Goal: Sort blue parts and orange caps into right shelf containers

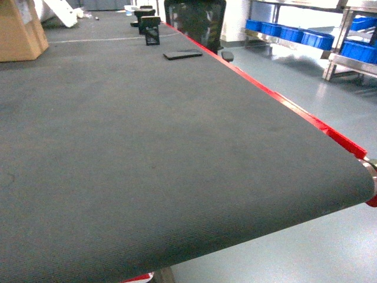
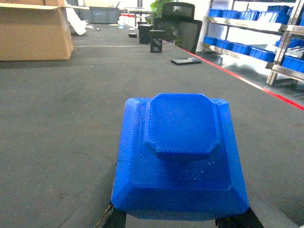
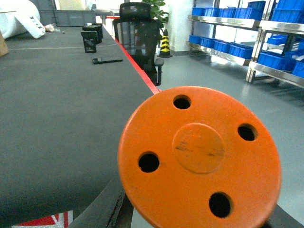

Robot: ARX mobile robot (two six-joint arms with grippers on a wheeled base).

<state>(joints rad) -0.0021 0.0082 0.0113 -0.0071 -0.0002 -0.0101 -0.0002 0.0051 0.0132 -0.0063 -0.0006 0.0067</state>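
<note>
A blue part (image 2: 179, 154) fills the left wrist view, carried above the grey worktop (image 2: 57, 123), with the dark tips of the left claw (image 2: 178, 219) showing just under its lower edge; the claw appears clamped on the part. In the right wrist view an orange cap (image 3: 199, 156), a round disc with four holes and a raised centre, sits close to the lens over the worktop's red-edged side, the right claw (image 3: 190, 221) apparently closed on it from below, though the contact itself is hidden behind the disc.

Both items look picked up, and neither has reached its destination. The blue bins (image 1: 312, 36) stand on steel shelves (image 3: 228, 52) across the floor, well apart from the worktop, to the right in all three views. The head view shows the worktop bare in front of the robot, with only a cardboard box (image 1: 20, 29), a few small black objects (image 1: 152, 30) and a flat dark slab (image 1: 182, 55) at its far end, and a black chair (image 1: 197, 23) beside it.

By this evidence the grasping is done for this pair; the drive to the shelves and the drop into the proper bins remain. Whether any bin already holds sorted items cannot be told from here.
</note>
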